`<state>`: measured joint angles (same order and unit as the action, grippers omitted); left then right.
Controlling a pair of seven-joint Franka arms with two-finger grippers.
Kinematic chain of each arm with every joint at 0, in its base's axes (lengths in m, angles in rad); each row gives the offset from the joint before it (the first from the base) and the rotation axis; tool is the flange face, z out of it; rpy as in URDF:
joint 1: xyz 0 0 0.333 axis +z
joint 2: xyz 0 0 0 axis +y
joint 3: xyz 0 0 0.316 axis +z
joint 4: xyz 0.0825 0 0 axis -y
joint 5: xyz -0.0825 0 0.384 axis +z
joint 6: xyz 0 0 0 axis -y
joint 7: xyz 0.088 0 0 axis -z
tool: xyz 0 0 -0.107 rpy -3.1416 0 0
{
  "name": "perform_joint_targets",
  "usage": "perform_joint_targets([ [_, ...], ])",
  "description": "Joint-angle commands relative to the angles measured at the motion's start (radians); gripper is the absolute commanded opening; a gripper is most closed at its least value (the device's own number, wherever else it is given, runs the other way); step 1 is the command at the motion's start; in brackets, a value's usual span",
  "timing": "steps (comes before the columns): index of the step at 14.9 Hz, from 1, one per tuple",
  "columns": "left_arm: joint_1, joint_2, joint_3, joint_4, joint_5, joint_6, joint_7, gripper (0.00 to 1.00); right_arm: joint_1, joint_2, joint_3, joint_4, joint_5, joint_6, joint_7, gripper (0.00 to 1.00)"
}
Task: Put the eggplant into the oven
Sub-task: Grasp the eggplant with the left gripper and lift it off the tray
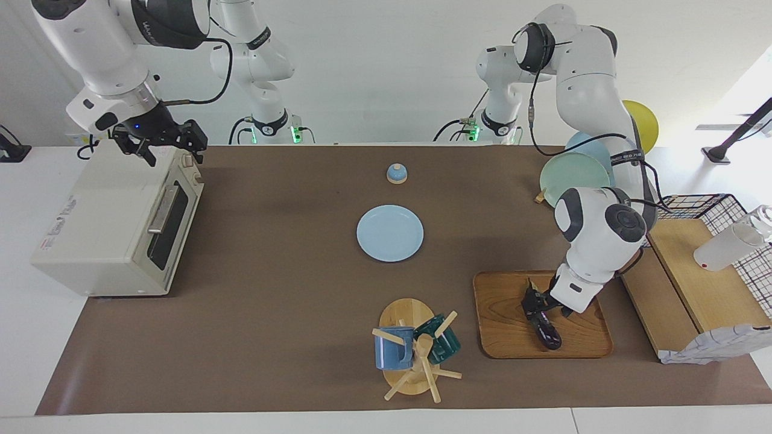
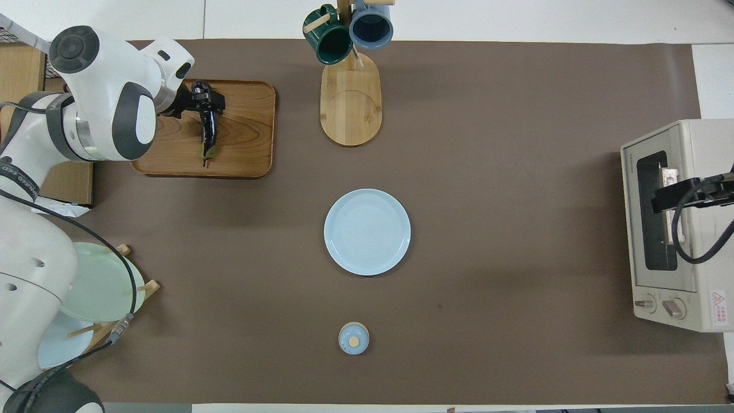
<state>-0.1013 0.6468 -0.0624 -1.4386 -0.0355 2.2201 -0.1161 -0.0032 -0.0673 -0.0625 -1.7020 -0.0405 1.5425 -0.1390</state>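
Left gripper (image 1: 535, 303), jaws spread, straddled mid-body of slim glossy dark-purple eggplant (image 1: 545, 328) on brown wooden tray (image 1: 500, 313), long axis approx 11-to-5 o'clock in facing view; right gripper (image 1: 161, 140), also spread, waited over closed cream-white toaster oven (image 1: 114, 229).

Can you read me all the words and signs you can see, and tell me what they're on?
Red warning triangle sign with small print beside it, on a sticker on the oven near its knobs: too small to read.
Small dark brand word along the oven's front edge, overhead view: too small to read.
Faded print on the oven's top, facing view: blurred.
Pale lettering on the left arm's band: too small to read.
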Motion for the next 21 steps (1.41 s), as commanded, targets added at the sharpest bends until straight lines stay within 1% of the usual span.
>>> perform_joint_targets([
  [1, -0.011, 0.002, 0.004, -0.019, 0.013, 0.032, 0.015, 1.0, -0.001, -0.016, -0.005, -0.013, 0.028, -0.01, 0.006, 1.0],
  [2, -0.011, 0.001, 0.004, -0.032, 0.013, 0.035, 0.018, 0.99, -0.001, -0.016, -0.005, -0.013, 0.028, -0.01, 0.006, 1.0],
  [5, -0.02, -0.001, 0.004, -0.037, 0.011, 0.035, 0.023, 0.91, 0.003, -0.016, -0.005, -0.013, 0.028, -0.021, 0.003, 1.0],
  [7, -0.026, -0.004, 0.006, -0.048, 0.011, 0.038, 0.023, 0.87, 0.006, -0.016, -0.005, -0.013, 0.028, -0.013, 0.009, 1.0],
  [8, -0.031, -0.006, 0.006, -0.052, 0.011, 0.042, 0.023, 0.8, 0.006, -0.016, -0.005, -0.013, 0.028, -0.012, 0.006, 0.78],
  [9, -0.031, -0.006, 0.006, -0.054, 0.011, 0.043, 0.023, 0.69, 0.006, -0.016, -0.005, -0.013, 0.028, -0.012, 0.006, 0.6],
  [10, -0.031, -0.007, 0.006, -0.054, 0.013, 0.039, 0.024, 0.54, 0.006, -0.016, -0.005, -0.013, 0.028, -0.01, 0.004, 0.4],
  [11, -0.032, -0.007, 0.007, -0.054, 0.013, 0.039, 0.024, 0.43, 0.008, -0.016, -0.005, -0.013, 0.028, -0.009, 0.007, 0.22],
  [12, -0.032, -0.007, 0.007, -0.052, 0.013, 0.032, 0.024, 0.28, 0.008, -0.016, -0.003, -0.013, 0.028, -0.009, 0.009, 0.04],
  [13, -0.032, -0.007, 0.007, -0.051, 0.016, 0.029, 0.024, 0.13, 0.009, -0.016, -0.002, -0.013, 0.028, -0.007, 0.009, 0.0],
  [14, -0.031, -0.007, 0.007, -0.046, 0.029, 0.026, 0.024, 0.0, 0.009, -0.016, 0.001, -0.013, 0.028, -0.007, 0.006, 0.0],
  [16, -0.028, -0.007, 0.007, -0.023, 0.034, -0.006, 0.024, 0.0, 0.006, -0.016, 0.001, -0.015, 0.028, -0.012, 0.003, 0.0],
  [18, -0.038, -0.013, 0.004, 0.019, 0.019, -0.074, 0.013, 0.0, 0.006, -0.016, 0.0, -0.016, 0.027, -0.006, -0.002, 0.0],
  [19, -0.038, -0.035, 0.001, 0.023, 0.016, -0.109, 0.007, 0.0, 0.005, -0.017, 0.001, -0.025, 0.028, -0.005, -0.001, 0.0],
  [21, -0.038, -0.114, 0.001, 0.015, -0.032, -0.184, 0.004, 0.0, -0.004, -0.031, -0.003, -0.051, 0.022, 0.014, 0.001, 0.0],
])
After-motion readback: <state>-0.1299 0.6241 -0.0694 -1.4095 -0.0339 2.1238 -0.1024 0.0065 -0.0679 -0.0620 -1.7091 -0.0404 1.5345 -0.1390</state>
